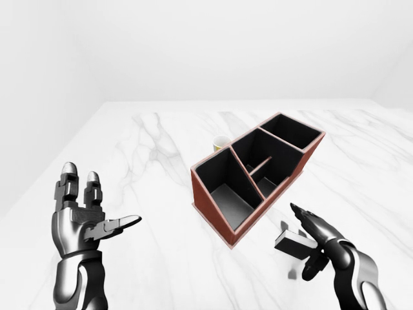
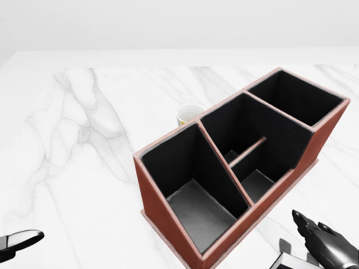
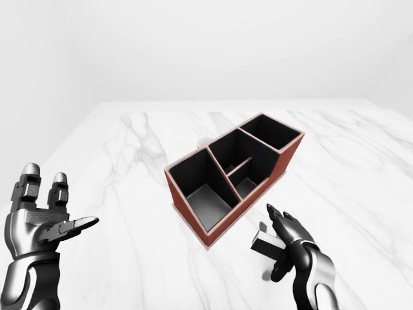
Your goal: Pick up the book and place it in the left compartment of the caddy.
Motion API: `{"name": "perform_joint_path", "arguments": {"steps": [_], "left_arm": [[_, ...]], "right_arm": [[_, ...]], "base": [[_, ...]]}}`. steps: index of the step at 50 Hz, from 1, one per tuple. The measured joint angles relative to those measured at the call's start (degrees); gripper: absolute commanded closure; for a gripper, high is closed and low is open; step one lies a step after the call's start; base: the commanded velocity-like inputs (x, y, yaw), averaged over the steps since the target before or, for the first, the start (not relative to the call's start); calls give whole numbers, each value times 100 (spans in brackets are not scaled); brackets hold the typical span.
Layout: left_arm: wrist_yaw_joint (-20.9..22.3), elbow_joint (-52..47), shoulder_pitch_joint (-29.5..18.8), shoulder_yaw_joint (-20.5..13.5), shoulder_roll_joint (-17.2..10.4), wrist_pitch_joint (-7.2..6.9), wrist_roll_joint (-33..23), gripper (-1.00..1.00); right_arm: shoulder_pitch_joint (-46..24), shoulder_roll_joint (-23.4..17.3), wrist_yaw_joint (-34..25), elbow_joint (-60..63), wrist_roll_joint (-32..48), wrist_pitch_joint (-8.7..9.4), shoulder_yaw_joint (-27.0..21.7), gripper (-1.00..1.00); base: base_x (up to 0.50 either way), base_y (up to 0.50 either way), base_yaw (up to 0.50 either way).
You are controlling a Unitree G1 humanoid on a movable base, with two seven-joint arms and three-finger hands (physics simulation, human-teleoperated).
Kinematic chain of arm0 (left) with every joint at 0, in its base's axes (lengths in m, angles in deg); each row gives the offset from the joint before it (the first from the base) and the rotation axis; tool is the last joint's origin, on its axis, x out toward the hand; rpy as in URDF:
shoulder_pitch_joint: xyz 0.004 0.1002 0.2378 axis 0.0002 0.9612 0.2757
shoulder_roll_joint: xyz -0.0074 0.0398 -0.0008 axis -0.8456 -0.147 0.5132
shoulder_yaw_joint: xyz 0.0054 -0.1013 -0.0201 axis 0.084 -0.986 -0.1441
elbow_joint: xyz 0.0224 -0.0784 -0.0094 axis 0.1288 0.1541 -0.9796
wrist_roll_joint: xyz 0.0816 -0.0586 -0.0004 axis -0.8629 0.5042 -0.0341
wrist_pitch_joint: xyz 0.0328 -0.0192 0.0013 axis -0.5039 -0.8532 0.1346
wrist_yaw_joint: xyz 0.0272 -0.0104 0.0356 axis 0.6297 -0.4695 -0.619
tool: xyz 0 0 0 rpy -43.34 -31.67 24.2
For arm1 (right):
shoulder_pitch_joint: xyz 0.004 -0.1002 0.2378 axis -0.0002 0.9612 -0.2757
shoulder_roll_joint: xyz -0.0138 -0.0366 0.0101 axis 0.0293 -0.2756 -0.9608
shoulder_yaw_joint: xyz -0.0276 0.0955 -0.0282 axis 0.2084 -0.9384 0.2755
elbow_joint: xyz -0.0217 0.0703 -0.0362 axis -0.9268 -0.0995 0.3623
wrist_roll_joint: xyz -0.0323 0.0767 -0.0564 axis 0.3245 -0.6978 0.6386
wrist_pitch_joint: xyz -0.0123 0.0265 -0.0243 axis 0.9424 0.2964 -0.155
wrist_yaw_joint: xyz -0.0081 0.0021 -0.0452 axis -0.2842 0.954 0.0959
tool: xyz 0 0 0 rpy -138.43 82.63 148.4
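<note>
The red-brown caddy (image 1: 213, 205), black inside, stands slantwise on the white marble table (image 1: 148, 168). Its left compartment (image 2: 196, 207) holds nothing. The book (image 1: 293, 243), a small dark block with a pale edge, lies to the caddy's lower right, partly cut by the bottom edge of the head view. My right hand (image 1: 302, 244) is at the book, fingers (image 1: 308, 221) stretched over its top and thumb curled below it, not clamped. My left hand (image 1: 87, 216) hovers open, palm up, far left of the caddy.
A small white cup (image 2: 189, 114) stands on the table just beyond the caddy's left compartment. The caddy also has a divided middle section (image 2: 252, 151) and a right compartment (image 2: 294, 98). The marble top stretches wide to the left.
</note>
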Motion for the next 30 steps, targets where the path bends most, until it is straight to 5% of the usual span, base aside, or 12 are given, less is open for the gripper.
{"name": "perform_joint_path", "arguments": {"steps": [17,19,21,22,23,30], "left_arm": [[-7,42,-1,36,-8,28,-10,-100],[-10,39,-3,35,-11,23,-10,-100],[-14,33,-5,33,-13,17,-11,-100],[-16,29,-5,32,-14,14,-11,-100],[-17,25,-6,31,-15,11,-11,-100],[-26,-2,-5,29,-14,-6,-22,-100]], "right_arm": [[-18,-59,0,-333,34,0,124,-98],[-18,-63,0,-377,38,0,145,-79],[-15,-67,0,-413,41,0,165,65],[-14,-69,0,-428,38,0,174,88],[-12,-70,0,-440,35,0,182,100],[10,-70,0,-494,20,0,229,100]], "base": [[0,0,0],[0,0,0],[0,0,0],[0,0,0],[0,0,0],[0,0,0]]}}
